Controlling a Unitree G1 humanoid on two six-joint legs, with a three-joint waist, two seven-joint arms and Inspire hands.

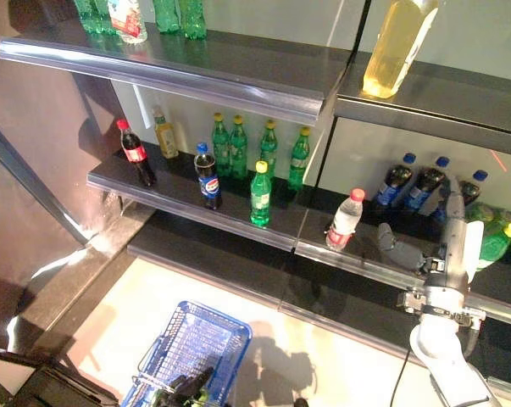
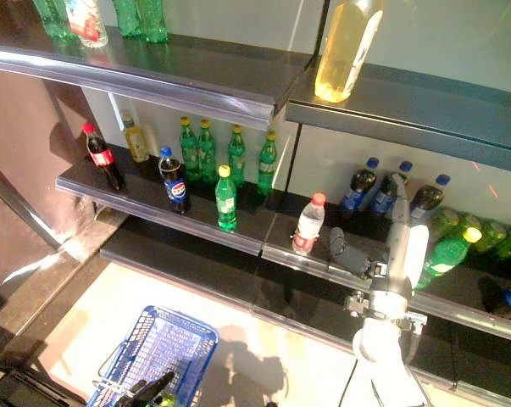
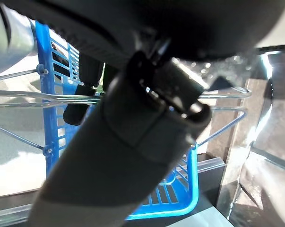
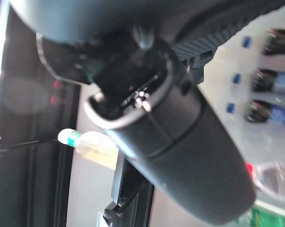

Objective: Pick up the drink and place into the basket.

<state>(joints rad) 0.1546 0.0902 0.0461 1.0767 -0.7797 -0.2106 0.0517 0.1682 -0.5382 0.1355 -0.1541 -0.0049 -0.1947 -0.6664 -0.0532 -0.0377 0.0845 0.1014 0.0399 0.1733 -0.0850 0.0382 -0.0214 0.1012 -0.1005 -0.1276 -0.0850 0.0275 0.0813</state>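
Several drinks stand on the middle shelf (image 1: 238,222). My right hand (image 1: 452,227) reaches up to that shelf at the right, open, fingers straight and thumb spread. Its fingers point at dark cola bottles with blue caps (image 1: 425,186), and a green bottle with a yellow cap (image 1: 497,241) is to the right of the hand. It holds nothing. A clear water bottle with a red cap (image 1: 346,220) stands just left of the thumb. The blue basket (image 1: 196,339) hangs low near the floor. My left hand (image 1: 184,388) is shut on its wire handle (image 3: 33,97).
Further left on the shelf stand green bottles (image 1: 260,193), a blue-capped cola (image 1: 208,176), a red-capped cola (image 1: 136,153) and a small yellow bottle (image 1: 164,136). The upper shelf (image 1: 170,72) overhangs, with a tall yellow bottle (image 1: 397,47) at right. A lower ledge (image 1: 238,280) juts out.
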